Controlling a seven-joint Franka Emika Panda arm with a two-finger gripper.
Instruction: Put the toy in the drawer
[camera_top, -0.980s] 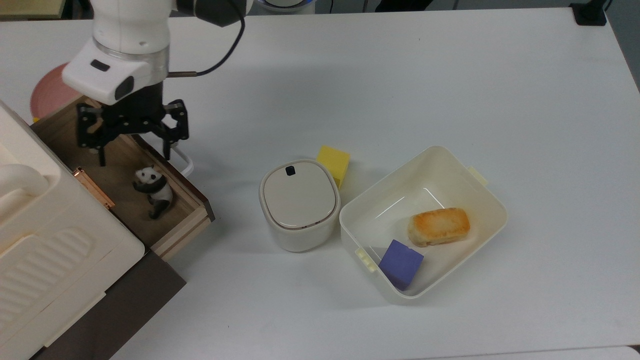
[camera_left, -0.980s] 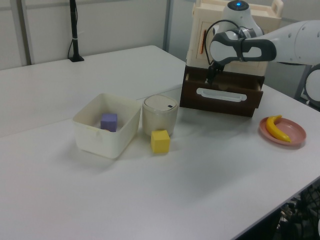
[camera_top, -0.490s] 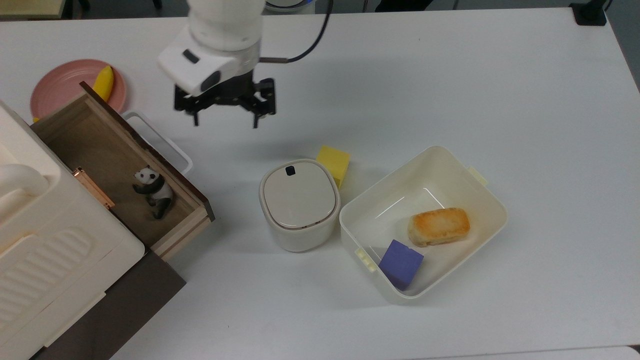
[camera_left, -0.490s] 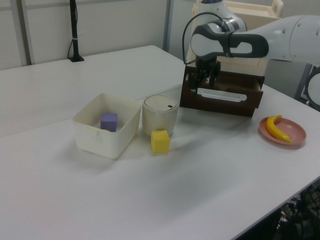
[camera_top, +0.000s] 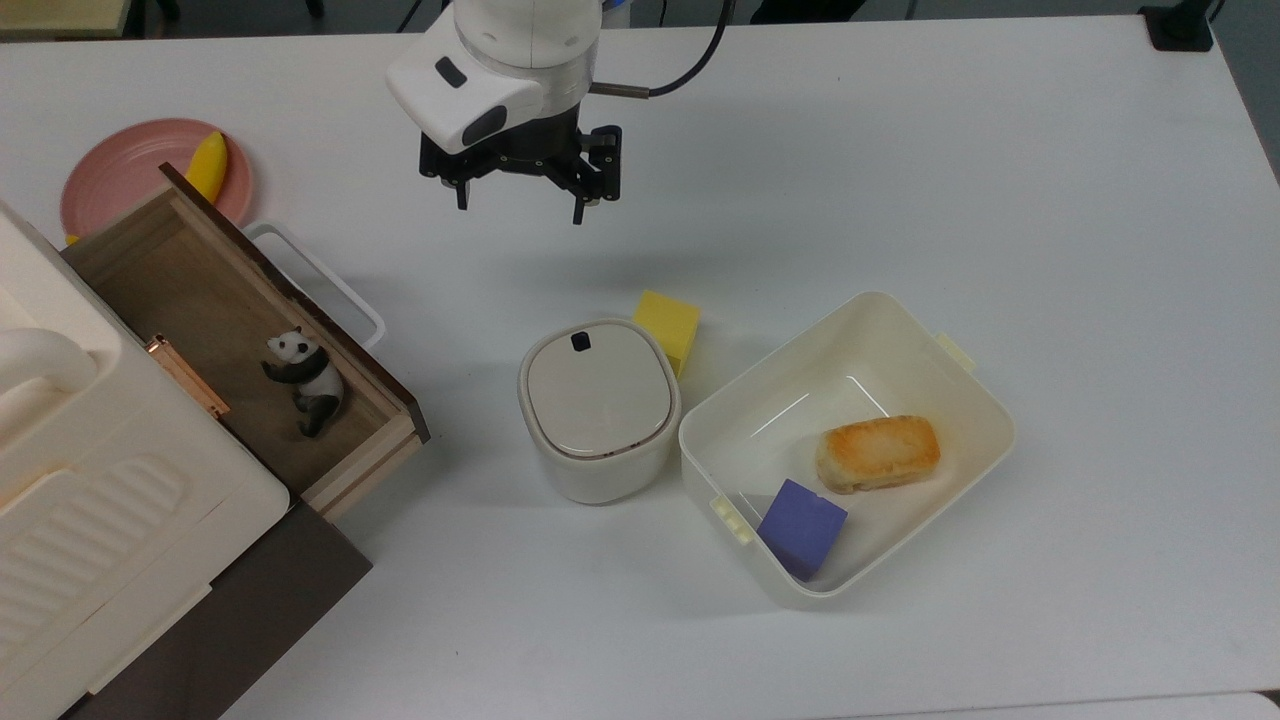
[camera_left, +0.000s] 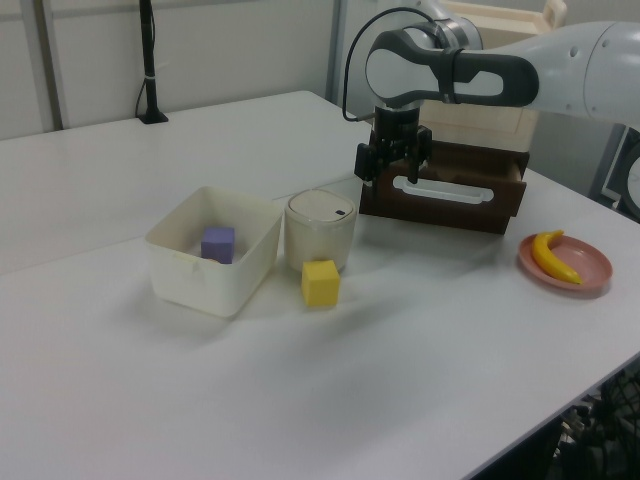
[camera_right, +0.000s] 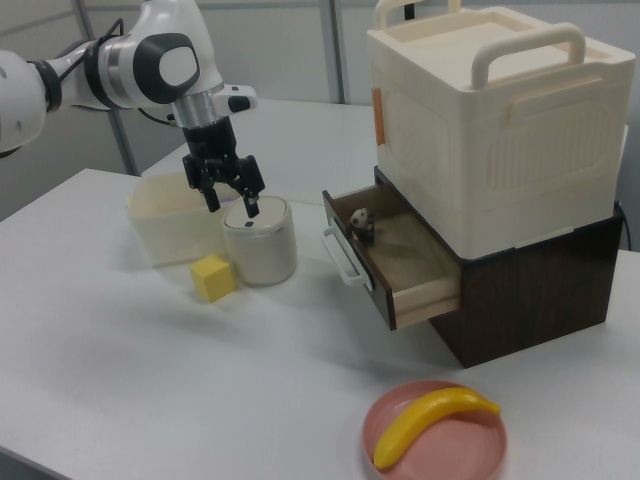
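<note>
Toy lies inside open drawer, fully in view; gripper beyond drawer's handle, jaws spread, empty.

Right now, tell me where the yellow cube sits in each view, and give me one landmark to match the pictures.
Top view: the yellow cube is near the middle, touching the upper right of the round lidded pot.
Left view: the cube is just in front of the pot.
Right view: the cube is to the left of the pot.
Shared landmark: the lidded pot, always right beside it.
</note>
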